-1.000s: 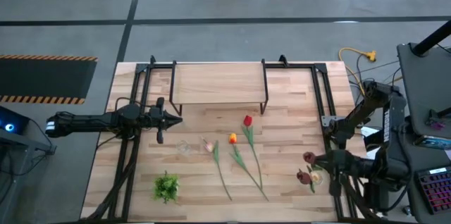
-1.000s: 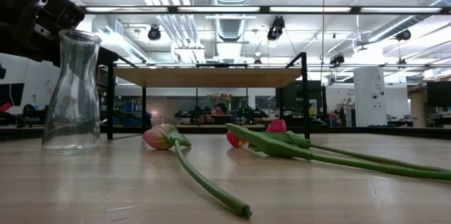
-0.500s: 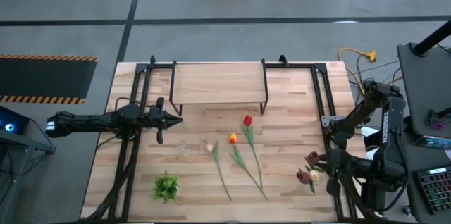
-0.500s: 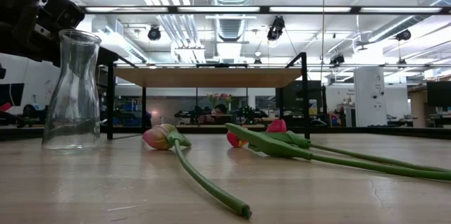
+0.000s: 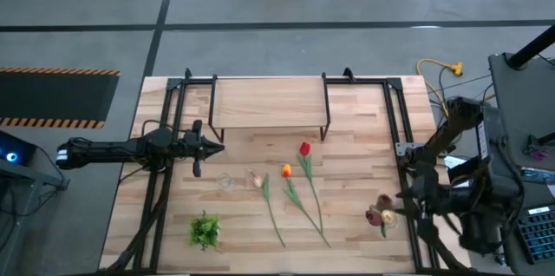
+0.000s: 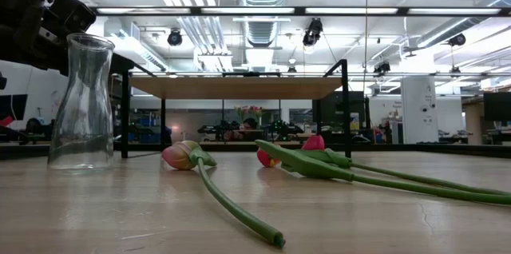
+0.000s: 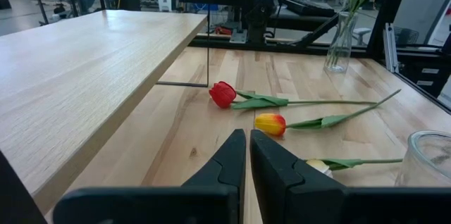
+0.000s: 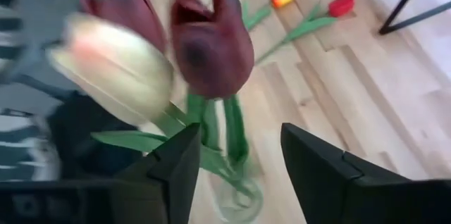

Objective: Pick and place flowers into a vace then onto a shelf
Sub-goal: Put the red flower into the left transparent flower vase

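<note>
The right gripper [image 8: 236, 171] stands open before maroon and cream tulips [image 8: 211, 44] in a glass vase [image 8: 236, 199]. The left gripper [image 7: 248, 155], fingers pressed together, hovers beside the shelf [image 5: 269, 102].

The right gripper [image 8: 236, 168] opened its fingers [image 8: 320, 171] and drew back to the right, off the bunch of dark and cream tulips [image 5: 380, 214]. The bunch moved a little nearer and now stood free at the right edge of the tabletop [image 5: 347, 172].

No readable text, label, brand, number or sign anywhere in these views
</note>
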You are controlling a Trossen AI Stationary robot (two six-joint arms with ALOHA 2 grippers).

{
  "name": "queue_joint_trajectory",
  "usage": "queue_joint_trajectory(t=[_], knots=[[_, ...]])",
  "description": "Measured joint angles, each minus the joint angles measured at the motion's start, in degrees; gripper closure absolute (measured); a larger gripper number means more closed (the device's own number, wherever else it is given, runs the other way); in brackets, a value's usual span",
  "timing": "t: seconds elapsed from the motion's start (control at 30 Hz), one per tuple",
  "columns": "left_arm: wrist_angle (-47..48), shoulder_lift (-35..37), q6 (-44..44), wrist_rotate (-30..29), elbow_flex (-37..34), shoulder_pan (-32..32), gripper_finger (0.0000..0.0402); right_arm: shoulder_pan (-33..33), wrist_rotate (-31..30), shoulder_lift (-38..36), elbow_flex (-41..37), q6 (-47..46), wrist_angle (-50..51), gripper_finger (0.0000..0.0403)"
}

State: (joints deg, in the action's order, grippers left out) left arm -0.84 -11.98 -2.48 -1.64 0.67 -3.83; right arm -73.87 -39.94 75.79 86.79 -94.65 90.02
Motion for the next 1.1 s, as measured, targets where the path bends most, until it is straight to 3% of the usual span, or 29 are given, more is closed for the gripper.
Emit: queue_joint_trajectory(t=[0.2,0.3,0.5,0.6,0.73,0.97,1.1], knots=[[0.0,0.0,0.0,0.0,0.0,0.0,0.0396,0.0,-1.5,-2.7,5.4,0.2,0.0,0.0215],[0.0,0.0,0.0,0.0,0.0,0.0,0.0396,0.0,-8.1,-3.3,8.0,1.3,0.0,0.0219],[0.0,0.0,0.0,0.0,0.0,0.0,0.0396,1.2,-27.0,-2.9,13.5,10.8,-0.2,0.0221],[0.0,0.0,0.0,0.0,0.0,0.0,0.0396,3.9,-30.9,-2.1,15.4,17.7,-2.0,0.0221],[0.0,0.0,0.0,0.0,0.0,0.0,0.0396,11.5,-29.9,-0.2,16.7,23.8,-3.9,0.0221],[0.0,0.0,0.0,0.0,0.0,0.0,0.0396,28.5,-14.4,3.1,20.0,24.9,-3.9,0.022],[0.0,0.0,0.0,0.0,0.0,0.0,0.0396,35.1,-10.9,5.4,21.2,26.3,-4.1,0.0222]])
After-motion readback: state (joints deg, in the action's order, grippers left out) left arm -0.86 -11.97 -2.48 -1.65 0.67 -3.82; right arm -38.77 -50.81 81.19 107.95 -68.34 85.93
